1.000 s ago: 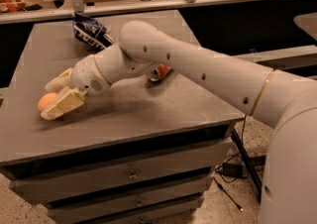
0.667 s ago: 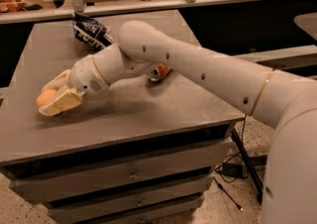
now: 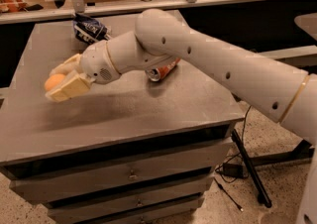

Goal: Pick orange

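Observation:
The orange [image 3: 53,81] is a small round pale-orange fruit held between the two cream fingers of my gripper [image 3: 58,80], over the left part of the grey cabinet top [image 3: 119,114]. The near finger [image 3: 69,89] lies in front of the fruit and the far finger behind it. The gripper is shut on the orange and holds it a little above the surface. My white arm reaches in from the right across the top.
A red soda can [image 3: 162,70] lies on its side under my forearm near the middle. A dark blue snack bag [image 3: 89,28] lies at the back left. The cabinet has drawers in front. Cables and a stand leg lie on the floor to the right.
The gripper with the orange in it has risen off the surface and moved slightly toward the back.

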Available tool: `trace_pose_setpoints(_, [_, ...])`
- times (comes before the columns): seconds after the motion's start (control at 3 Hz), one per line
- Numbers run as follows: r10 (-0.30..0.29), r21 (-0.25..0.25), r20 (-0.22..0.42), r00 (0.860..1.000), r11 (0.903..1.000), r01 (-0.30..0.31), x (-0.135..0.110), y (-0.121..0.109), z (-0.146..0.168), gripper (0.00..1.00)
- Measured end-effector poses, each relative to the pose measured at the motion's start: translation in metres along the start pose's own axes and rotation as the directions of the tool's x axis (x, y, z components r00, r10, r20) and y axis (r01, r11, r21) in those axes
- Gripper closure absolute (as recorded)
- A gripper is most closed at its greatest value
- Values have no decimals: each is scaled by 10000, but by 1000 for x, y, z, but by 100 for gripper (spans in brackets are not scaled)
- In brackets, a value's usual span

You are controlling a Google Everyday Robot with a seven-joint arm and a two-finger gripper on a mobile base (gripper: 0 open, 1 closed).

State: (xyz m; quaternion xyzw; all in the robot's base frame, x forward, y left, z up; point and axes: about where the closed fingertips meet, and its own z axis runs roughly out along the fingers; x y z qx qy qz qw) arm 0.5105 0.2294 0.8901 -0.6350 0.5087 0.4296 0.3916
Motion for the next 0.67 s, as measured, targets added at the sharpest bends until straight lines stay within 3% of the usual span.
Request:
trace_pose_setpoints(0.33, [-202, 862, 231, 9995, 9961, 182, -14, -11, -26, 100])
trace_pose_setpoints(0.67, [-212, 968, 248, 9995, 9951, 188, -15, -12, -30, 100])
